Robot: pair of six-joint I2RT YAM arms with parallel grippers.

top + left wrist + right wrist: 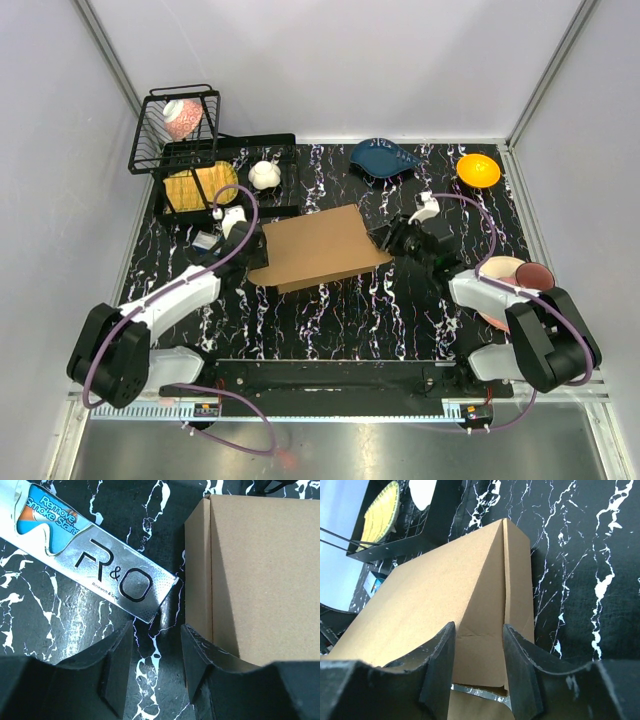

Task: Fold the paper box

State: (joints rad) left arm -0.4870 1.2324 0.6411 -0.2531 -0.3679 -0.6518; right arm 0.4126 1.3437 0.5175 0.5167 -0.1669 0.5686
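The paper box (318, 247) is plain brown cardboard, lying folded low on the black marbled table (340, 320) at the centre. My left gripper (248, 247) is open and empty just off the box's left edge. In the left wrist view its jaws (157, 635) frame bare table, with the box (260, 575) beside the right finger. My right gripper (386, 238) is open at the box's right end. In the right wrist view its jaws (479, 632) hover over the box's end flap (492, 655), gripping nothing, and the box's top panel (430, 595) slopes away to the left.
A silver and blue packet (100, 560) lies left of the box, also in the top view (207, 240). A black wire basket (178, 125), a black rack with a yellow plate (200, 185) and a white object (264, 175) stand back left. A blue dish (385, 158), an orange bowl (478, 170) and bowls (515, 275) are right.
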